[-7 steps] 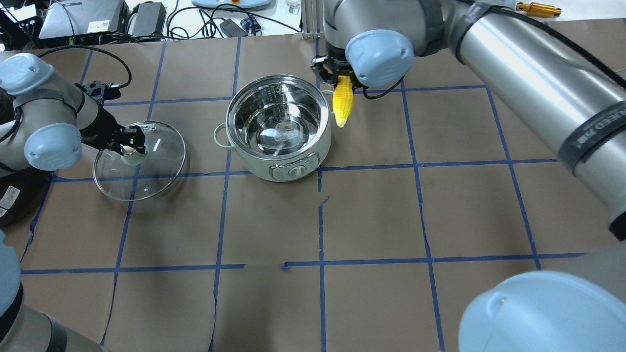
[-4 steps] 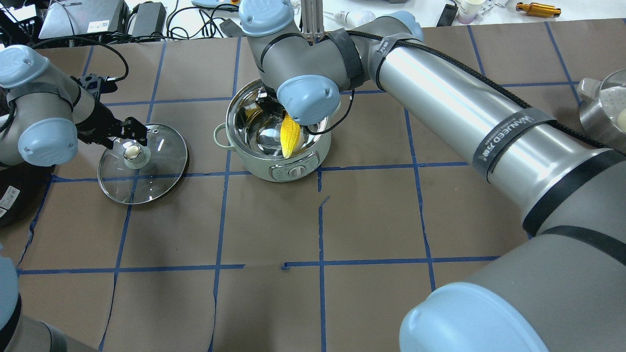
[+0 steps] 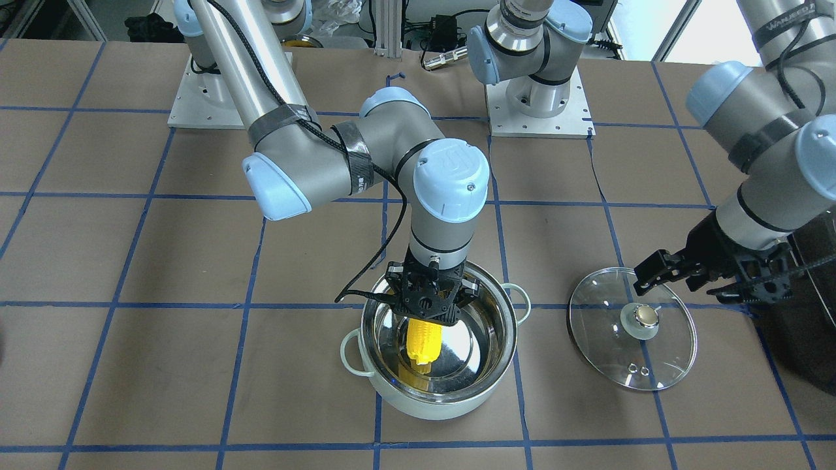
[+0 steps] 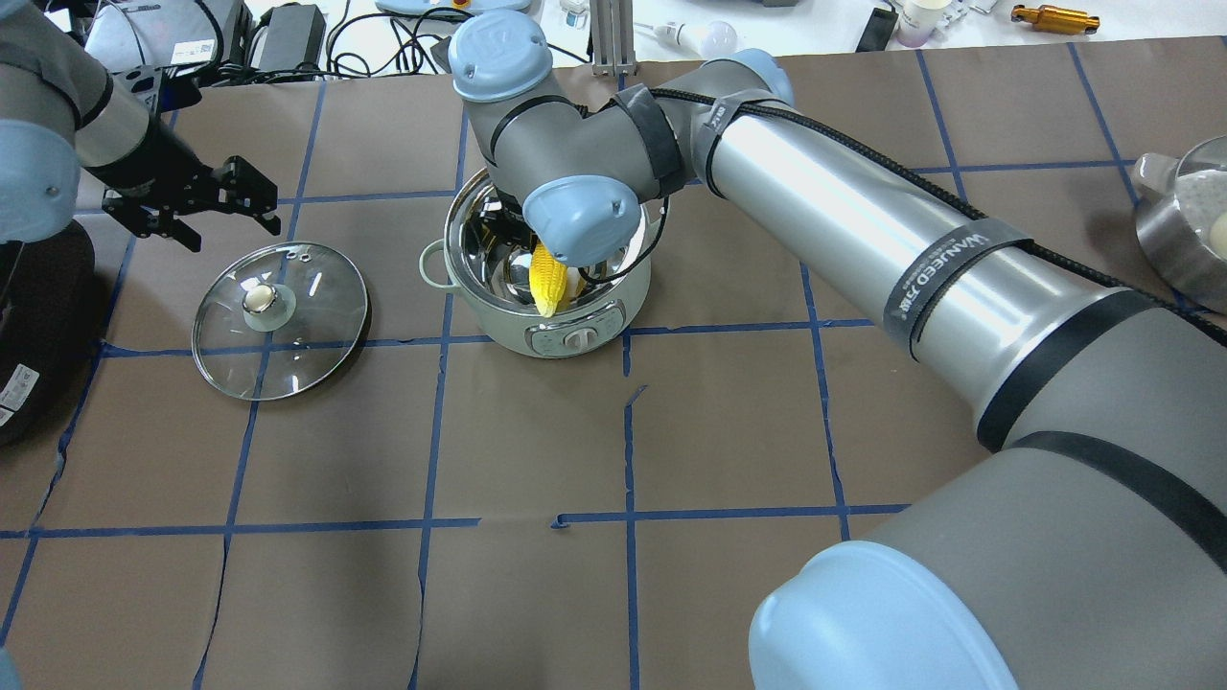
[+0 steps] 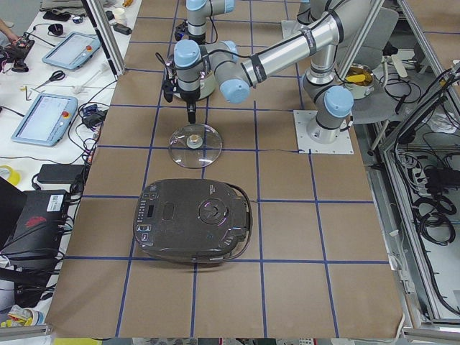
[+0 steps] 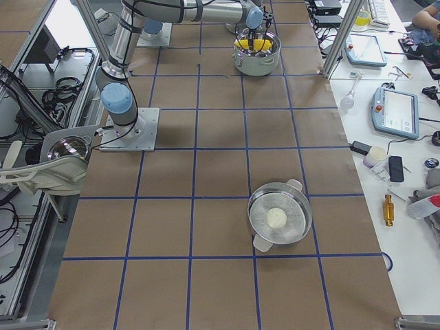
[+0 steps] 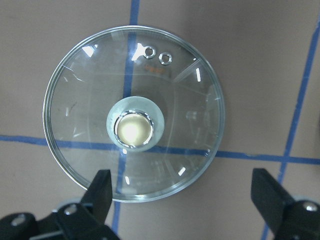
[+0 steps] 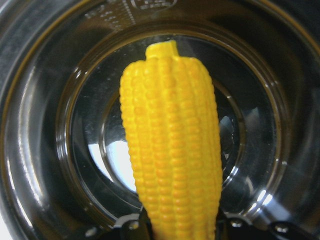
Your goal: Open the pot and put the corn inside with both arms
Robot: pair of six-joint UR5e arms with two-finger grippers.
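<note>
The mint-green pot (image 4: 508,331) stands open at the table's middle, its steel inside showing. My right gripper (image 3: 428,307) is shut on the yellow corn (image 4: 548,278) and holds it stem end down inside the pot (image 3: 431,401). The corn (image 8: 172,150) fills the right wrist view, above the pot's floor (image 8: 45,150). The glass lid (image 4: 288,326) lies flat on the table to the pot's left, knob up. My left gripper (image 4: 192,206) is open and empty, raised above and behind the lid (image 7: 175,125).
A black appliance (image 5: 194,219) sits beyond the lid at the table's left end. A steel steamer pot (image 6: 278,216) with a white ball in it stands far right. Cables and devices line the far table edge.
My right arm carried the corn from beside the pot to over it and lowered it inside. My left gripper let go of the lid knob and drew up and back.
</note>
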